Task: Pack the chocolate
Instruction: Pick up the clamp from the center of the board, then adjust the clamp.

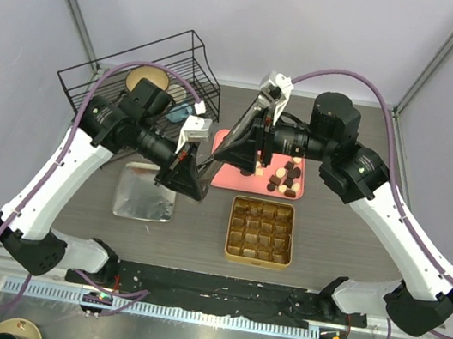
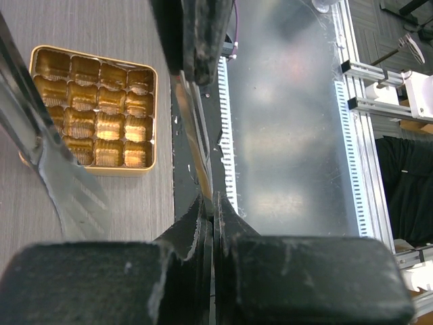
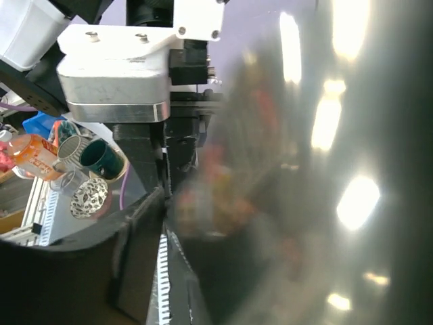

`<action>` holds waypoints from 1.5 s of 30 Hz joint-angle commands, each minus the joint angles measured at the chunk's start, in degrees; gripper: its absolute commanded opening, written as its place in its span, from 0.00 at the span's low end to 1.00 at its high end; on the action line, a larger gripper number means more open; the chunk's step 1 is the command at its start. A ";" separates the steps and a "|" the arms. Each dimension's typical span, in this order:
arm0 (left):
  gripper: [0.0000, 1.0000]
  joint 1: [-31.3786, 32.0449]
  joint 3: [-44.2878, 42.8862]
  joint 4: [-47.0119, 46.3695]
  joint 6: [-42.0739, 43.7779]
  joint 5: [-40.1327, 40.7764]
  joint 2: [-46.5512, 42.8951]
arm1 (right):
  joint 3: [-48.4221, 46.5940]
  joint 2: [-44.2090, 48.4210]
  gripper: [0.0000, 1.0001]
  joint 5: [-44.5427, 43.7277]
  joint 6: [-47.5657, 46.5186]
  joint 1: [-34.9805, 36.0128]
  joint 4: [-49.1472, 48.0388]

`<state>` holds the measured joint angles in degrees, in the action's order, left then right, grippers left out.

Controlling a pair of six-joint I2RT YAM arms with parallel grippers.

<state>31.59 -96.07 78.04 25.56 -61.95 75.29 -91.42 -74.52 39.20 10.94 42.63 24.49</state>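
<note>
No lettering, label, brand, number or sign can be read in any of the three views. The orange bottle [image 3: 37, 154] at the left of the right wrist view may carry a label, but it is too small and blurred to read.

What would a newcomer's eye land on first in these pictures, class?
Probably the gold tin at the table's centre, its grid of cells all empty. Just behind it, the pink tray holds a cluster of chocolate pieces, with the right gripper hanging over the tray's left part. A black wire basket sits at the far left.
</note>
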 commanded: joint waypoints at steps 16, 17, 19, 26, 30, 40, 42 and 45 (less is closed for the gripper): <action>0.88 -0.04 -3.33 9.95 -4.45 11.04 -4.53 | 0.36 6.40 0.19 -7.46 3.30 0.52 -3.40; 0.90 -0.13 -3.85 8.81 -6.73 15.42 -5.06 | 0.27 6.84 0.19 -8.17 2.69 0.52 -2.44; 0.97 -0.48 -5.70 7.04 -7.45 19.04 -6.46 | -0.60 7.37 0.17 -10.62 1.90 0.70 -0.94; 1.00 -0.39 -0.62 -5.25 -12.47 37.76 -11.03 | -0.17 9.04 0.09 -19.40 0.66 3.41 0.92; 1.00 -0.39 4.21 -15.26 -12.47 46.21 -14.28 | 1.15 7.99 0.07 -25.83 2.67 6.84 -3.13; 1.00 1.54 13.80 -25.75 -7.46 46.58 -21.67 | -0.96 -0.01 0.04 -45.15 6.02 17.57 -8.84; 1.00 1.63 14.16 -23.56 -5.79 42.37 -21.85 | -0.61 -0.88 0.04 -48.06 6.29 18.62 -10.95; 1.00 1.98 13.90 -19.79 -4.47 36.04 -21.24 | -0.25 -1.50 0.03 -51.85 6.38 19.95 -13.32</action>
<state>32.99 -82.15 57.08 18.20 -18.24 53.84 -90.37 -76.93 -3.75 16.21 61.17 19.44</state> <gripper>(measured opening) 0.996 0.229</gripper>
